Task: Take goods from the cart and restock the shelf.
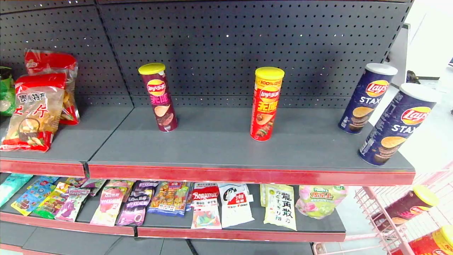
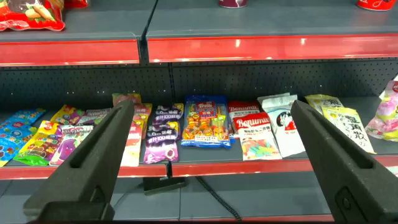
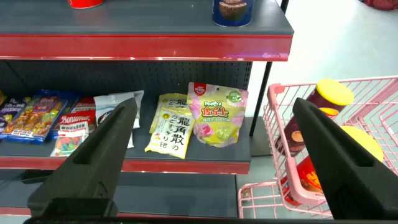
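The shelf (image 1: 212, 148) held one maroon can (image 1: 158, 97), one red can (image 1: 267, 103), two blue cans (image 1: 368, 98); the cart (image 1: 380, 209), two. Left gripper (image 2: 211, 109) and right gripper (image 3: 214, 106) were open.

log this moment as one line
left gripper: open, empty | right gripper: open, empty | top shelf: four upright chip cans | cart: two cans inside | picked: none

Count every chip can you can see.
6. Upper shelf: maroon can at left, red can mid-shelf, rear navy can and front navy can at the right end. Pink cart: maroon cart can, red cart can; more may lie hidden there.
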